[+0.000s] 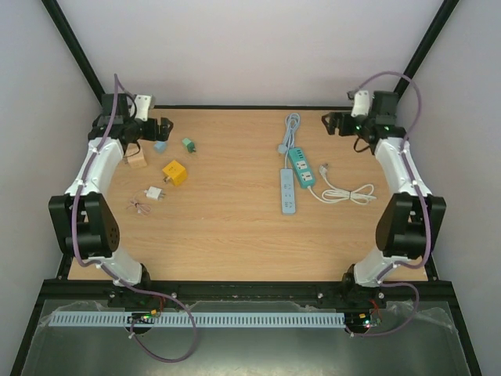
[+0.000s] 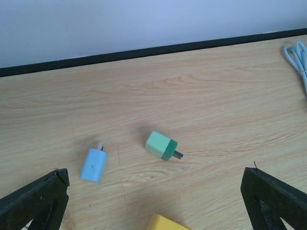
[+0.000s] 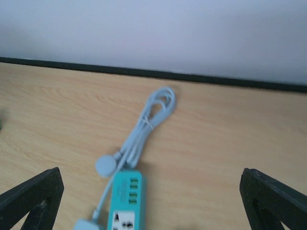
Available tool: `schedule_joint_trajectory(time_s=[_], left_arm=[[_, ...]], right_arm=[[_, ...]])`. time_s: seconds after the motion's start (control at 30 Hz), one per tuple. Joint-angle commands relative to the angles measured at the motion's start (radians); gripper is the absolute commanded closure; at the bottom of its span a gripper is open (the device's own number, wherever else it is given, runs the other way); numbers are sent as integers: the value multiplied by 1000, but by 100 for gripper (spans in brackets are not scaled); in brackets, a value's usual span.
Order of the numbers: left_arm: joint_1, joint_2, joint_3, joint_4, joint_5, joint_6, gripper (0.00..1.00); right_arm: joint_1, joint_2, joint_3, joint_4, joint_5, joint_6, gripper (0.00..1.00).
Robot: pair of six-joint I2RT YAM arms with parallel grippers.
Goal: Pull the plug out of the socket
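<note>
A teal power strip (image 1: 301, 167) lies at the table's back right, next to a light blue power strip (image 1: 289, 190). In the right wrist view the teal strip (image 3: 125, 201) shows its far end with USB slots and one white socket face. I cannot make out a plug seated in it. A round light blue plug (image 3: 105, 166) and its bundled cord (image 3: 153, 112) lie just beyond it. My right gripper (image 1: 337, 123) (image 3: 149, 175) is open, above the table behind the strips. My left gripper (image 1: 153, 127) (image 2: 153, 175) is open at the back left.
A coiled white cable (image 1: 344, 193) lies right of the strips. Under the left gripper lie a light blue adapter (image 2: 94, 165), a green adapter (image 2: 161, 145) and a yellow block (image 2: 165, 223). A beige block (image 1: 138, 160) and a white adapter (image 1: 154, 193) lie nearer.
</note>
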Motion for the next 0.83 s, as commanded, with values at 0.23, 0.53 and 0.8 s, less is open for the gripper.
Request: schedule_joint_trajectory(time_s=[0.23,0.53,0.8], left_arm=[[10,-209,-328,143,-58,-13,0],[14,-295,-476,199,-88,-31,0],[12,-291,-469,201,-92,-45,0]], right_arm=[[-100,-360,-516,193,-51,37,1],[-100,-467,-677,287,-58,58,1],[-100,-444,-686,303,-74,67,1]])
